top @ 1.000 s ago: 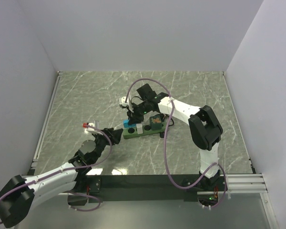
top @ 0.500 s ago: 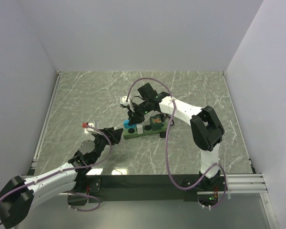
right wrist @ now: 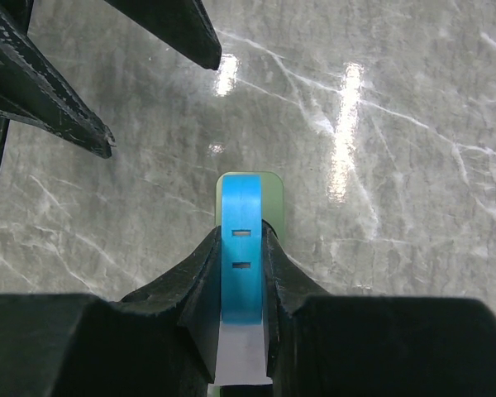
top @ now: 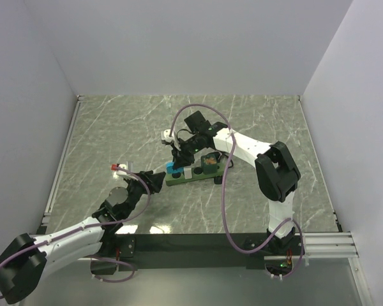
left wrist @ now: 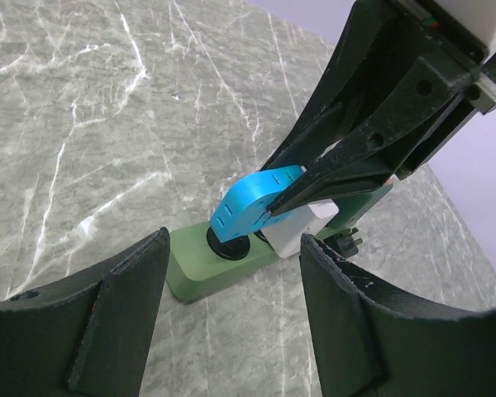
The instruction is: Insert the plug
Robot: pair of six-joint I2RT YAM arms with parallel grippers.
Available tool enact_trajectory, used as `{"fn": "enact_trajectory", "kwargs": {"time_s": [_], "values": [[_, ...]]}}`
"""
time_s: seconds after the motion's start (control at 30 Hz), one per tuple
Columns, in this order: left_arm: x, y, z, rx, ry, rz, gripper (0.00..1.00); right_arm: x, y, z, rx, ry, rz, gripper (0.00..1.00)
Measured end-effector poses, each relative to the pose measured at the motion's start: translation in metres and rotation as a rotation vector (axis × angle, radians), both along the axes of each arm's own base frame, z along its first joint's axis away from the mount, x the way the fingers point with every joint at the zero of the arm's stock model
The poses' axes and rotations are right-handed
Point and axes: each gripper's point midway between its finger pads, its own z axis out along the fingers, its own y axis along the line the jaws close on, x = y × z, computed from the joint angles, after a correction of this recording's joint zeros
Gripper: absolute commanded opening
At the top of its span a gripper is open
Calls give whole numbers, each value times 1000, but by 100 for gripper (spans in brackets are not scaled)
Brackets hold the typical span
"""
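A green power strip (top: pixel 190 174) lies mid-table; it also shows in the left wrist view (left wrist: pixel 207 269) and the right wrist view (right wrist: pixel 271 192). My right gripper (top: pixel 177 160) is shut on a blue plug (right wrist: pixel 241 248), holding it tilted over the strip's leftmost round socket (left wrist: pixel 230 246). The blue plug shows in the left wrist view (left wrist: pixel 250 201) with a white plug (left wrist: pixel 306 227) beside it. My left gripper (top: pixel 158 180) is open and empty, just off the strip's left end, its fingers (left wrist: pixel 124 285) apart from the strip.
An orange-topped plug (top: pixel 209 162) sits on the strip's right part. A small red-and-white piece (top: pixel 117 167) is mounted on the left wrist. A white piece (top: pixel 166 134) is part of the right wrist. Purple cables run along both arms.
The right gripper with the blue plug has barely moved. The left arm has barely moved.
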Motion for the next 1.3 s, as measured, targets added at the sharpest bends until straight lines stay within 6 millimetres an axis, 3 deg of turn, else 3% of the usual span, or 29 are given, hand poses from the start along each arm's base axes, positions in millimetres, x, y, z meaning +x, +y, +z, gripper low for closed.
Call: {"fn": "enact_trajectory", "kwargs": {"time_s": [1.3], "values": [[0, -1, 2, -6, -9, -7, 70, 13, 3, -15, -25, 8, -65, 0]]}}
